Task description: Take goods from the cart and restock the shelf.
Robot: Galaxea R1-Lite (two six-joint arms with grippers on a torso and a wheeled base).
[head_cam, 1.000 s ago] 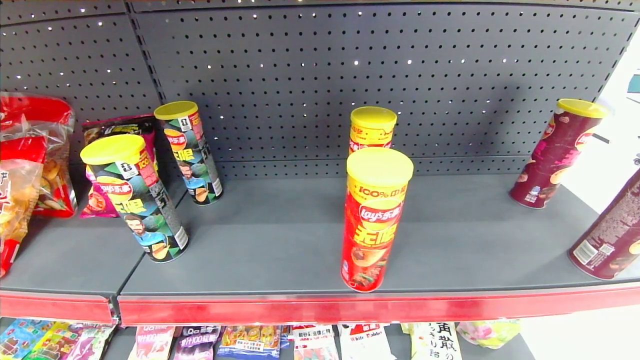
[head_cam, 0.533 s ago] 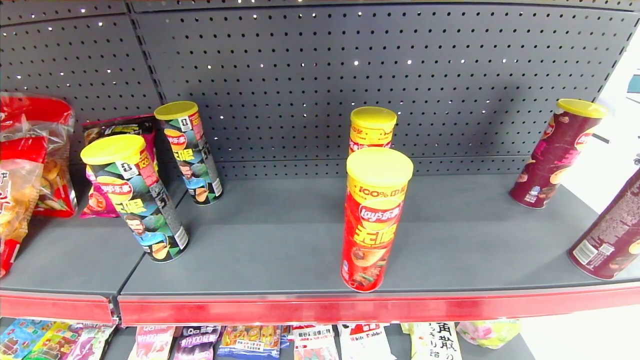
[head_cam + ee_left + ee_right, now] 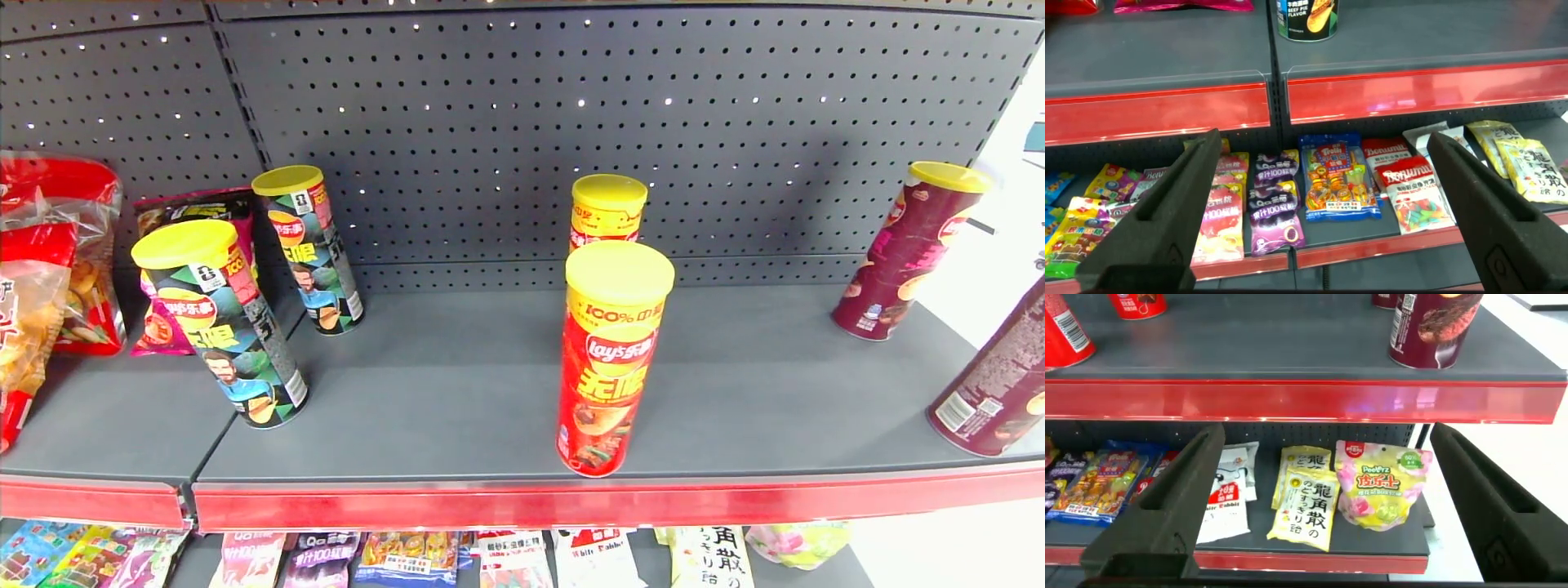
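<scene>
Grey shelf (image 3: 457, 392), with a red lip along its front. The landmark for this entry is the front red can (image 3: 614, 359), upright and yellow-lidded, standing close to that lip. Perforated back panel (image 3: 522, 122): behind the landmark, rising from the shelf's rear. Snack bags (image 3: 49, 253): far to the landmark's left, at the shelf's end. Left gripper (image 3: 1324, 139) and right gripper (image 3: 1327, 429): lower than the landmark, out in front of the shelving, each with fingers spread wide and nothing between them. Front maroon can (image 3: 992, 384) and rear maroon can (image 3: 906, 253): well to the landmark's right. Front patterned can (image 3: 224, 327) and rear patterned can (image 3: 314, 249): well to its left. Rear red can (image 3: 608, 208): straight behind the landmark, largely hidden by it. Candy packets (image 3: 1339, 175): on the tier beneath the landmark.
</scene>
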